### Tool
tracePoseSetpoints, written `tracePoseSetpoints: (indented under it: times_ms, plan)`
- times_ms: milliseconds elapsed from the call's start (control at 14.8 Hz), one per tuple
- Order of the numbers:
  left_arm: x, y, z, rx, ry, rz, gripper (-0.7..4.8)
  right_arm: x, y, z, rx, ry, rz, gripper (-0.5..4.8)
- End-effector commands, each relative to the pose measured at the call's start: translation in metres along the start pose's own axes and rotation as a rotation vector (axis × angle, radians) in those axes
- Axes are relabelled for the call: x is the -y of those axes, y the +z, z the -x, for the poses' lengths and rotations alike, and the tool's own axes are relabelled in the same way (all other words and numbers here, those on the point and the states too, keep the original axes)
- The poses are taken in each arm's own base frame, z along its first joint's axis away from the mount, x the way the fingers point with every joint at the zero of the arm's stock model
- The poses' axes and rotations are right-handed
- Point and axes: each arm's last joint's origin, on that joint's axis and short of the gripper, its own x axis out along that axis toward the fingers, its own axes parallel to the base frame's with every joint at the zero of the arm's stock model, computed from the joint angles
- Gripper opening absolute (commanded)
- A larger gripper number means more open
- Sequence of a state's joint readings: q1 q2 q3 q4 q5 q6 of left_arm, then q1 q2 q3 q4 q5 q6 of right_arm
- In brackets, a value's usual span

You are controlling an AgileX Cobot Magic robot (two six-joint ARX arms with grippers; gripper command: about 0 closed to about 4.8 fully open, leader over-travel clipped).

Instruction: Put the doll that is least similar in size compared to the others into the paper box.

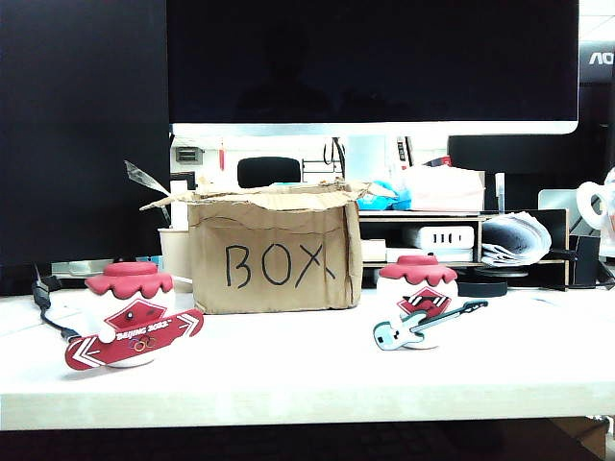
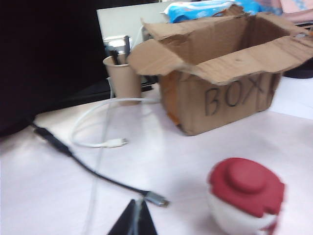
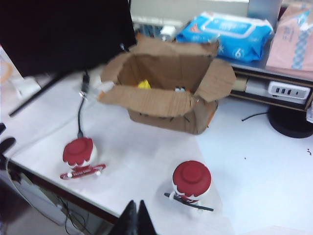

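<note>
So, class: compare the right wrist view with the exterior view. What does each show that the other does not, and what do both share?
Only the right wrist view: the box's inside, where something yellow lies, probably the small doll, and the shut right pincer high above the table edge. Only the exterior view: the word BOX written on the box front. Both: the box, the snowboard doll and the guitar doll, standing outside it. The left pincer appears only at the left edge of the right wrist view.

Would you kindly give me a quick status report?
Left gripper and right gripper shut, empty, raised. Yellow bit of doll inside box. Nothing in the way.
</note>
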State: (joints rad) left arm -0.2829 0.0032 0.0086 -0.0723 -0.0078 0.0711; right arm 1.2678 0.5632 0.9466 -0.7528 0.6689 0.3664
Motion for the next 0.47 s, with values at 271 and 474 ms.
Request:
tracePoseSetpoints:
  times_ms: [271, 474]
  plan:
    - [-0.033, -0.002, 0.006, -0.019, 0.315, 0.023, -0.05, 0.016, -0.001, 0.018, 0.043, 0.006, -0.034, -0.01]
    - [-0.038, -0.003, 0.008, -0.025, 0.389, 0.027, -0.05, 0.017, -0.001, 0.02, 0.048, 0.009, -0.039, -0.01]
